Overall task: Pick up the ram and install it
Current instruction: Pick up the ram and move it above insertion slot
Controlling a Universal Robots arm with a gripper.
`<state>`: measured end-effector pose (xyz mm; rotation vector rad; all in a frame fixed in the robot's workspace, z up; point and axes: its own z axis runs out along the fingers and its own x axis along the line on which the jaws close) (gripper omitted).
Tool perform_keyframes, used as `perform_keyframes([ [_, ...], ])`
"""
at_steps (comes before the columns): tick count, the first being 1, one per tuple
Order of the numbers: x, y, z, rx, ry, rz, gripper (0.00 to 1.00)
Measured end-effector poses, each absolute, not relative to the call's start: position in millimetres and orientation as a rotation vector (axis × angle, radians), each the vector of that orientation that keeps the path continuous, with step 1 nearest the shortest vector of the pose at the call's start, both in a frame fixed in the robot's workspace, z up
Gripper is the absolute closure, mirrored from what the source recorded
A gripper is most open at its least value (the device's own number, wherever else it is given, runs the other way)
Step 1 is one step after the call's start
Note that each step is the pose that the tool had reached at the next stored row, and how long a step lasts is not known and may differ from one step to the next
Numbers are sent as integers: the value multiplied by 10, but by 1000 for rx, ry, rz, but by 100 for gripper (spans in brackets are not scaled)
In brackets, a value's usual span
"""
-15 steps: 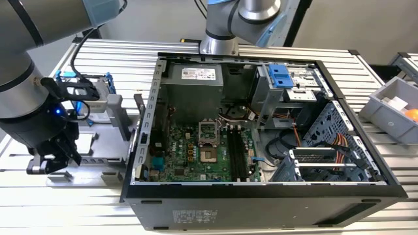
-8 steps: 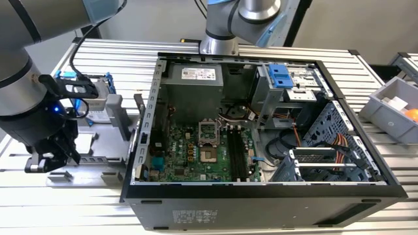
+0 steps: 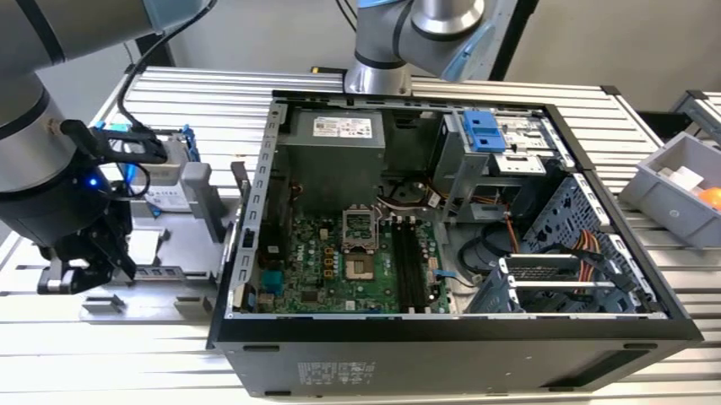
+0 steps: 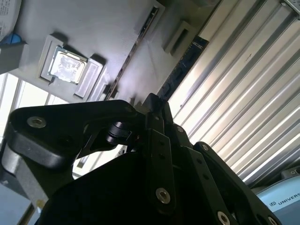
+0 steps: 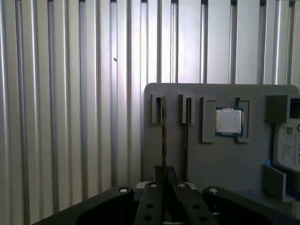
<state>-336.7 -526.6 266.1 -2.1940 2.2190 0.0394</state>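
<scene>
1. The gripper point(image 5: 164, 171) is seen low over a grey fixture plate point(image 5: 220, 164) that rests on the ribbed tabletop point(image 5: 70, 117). Its fingers are drawn close together, with the middle of the ram point(image 5: 164, 136) caught between them. It is judged to be pinching the ram's middle.
2. The ram is held on edge by the gripper above the fixture plate. Its long axis runs straight through the gripper, toward the plate's far rim. In the second wrist view the ram's blue face point(image 4: 185, 65) is shown stretching away from the fingertips of the gripper point(image 4: 156, 101).
3. A processor chip point(image 5: 228, 121) is seated in a pocket of the plate, beside the ram and apart from it.
4. In the exterior view the gripper point(image 3: 79, 274) is placed well to the exterior view's left of the open computer case point(image 3: 451, 337). The motherboard's black slots point(image 3: 408, 270) are found inside that case, so the ram is not yet installed.
</scene>
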Motion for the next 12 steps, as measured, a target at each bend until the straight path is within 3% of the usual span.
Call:
perform_keyframes([
  [12, -3367, -5266, 2779, -2193, 2219, 39, 100],
])
